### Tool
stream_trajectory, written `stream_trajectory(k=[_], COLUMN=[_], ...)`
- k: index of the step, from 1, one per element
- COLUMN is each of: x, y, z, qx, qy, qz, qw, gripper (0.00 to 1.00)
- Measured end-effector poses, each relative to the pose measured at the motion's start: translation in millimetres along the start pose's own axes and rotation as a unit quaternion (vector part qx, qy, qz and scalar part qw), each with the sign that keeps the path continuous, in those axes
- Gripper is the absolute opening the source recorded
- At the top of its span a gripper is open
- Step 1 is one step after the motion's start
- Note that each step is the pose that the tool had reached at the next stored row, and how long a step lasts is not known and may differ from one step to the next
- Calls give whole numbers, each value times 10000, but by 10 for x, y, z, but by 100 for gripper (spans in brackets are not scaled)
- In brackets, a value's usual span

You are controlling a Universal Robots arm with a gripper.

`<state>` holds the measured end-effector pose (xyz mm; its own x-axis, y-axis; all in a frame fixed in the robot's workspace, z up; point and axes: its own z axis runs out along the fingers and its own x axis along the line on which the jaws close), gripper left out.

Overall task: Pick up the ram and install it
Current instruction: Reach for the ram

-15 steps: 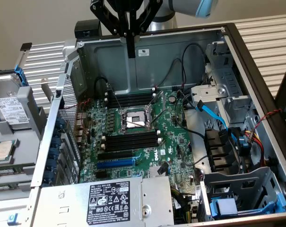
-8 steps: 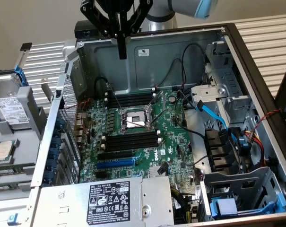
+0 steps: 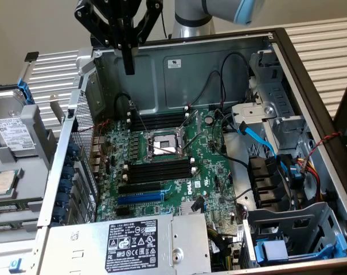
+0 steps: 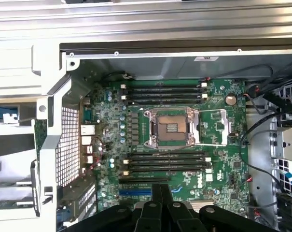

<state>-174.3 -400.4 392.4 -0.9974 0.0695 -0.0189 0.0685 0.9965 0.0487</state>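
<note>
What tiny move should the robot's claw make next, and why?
Probably open its fingers. The gripper hangs shut and empty, high over one corner of the open computer case. The black memory slots all look bare, so nothing seems installed yet. Shut fingers cannot take hold of anything, so opening them looks like the sensible small step.

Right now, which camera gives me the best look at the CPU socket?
The wrist view: it looks straight down on the CPU socket, centred and unobstructed. The exterior view shows the socket at a slant, foreshortened.
</note>
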Motion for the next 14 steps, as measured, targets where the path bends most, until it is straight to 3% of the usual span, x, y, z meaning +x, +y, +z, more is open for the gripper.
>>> stream_trajectory(k=[7, 14], x=[147, 442], y=[-26, -47], z=[4, 8], qx=[-3, -3], qy=[7, 9], qz=[-148, -179], qw=[9999, 9998], gripper=[11, 11])
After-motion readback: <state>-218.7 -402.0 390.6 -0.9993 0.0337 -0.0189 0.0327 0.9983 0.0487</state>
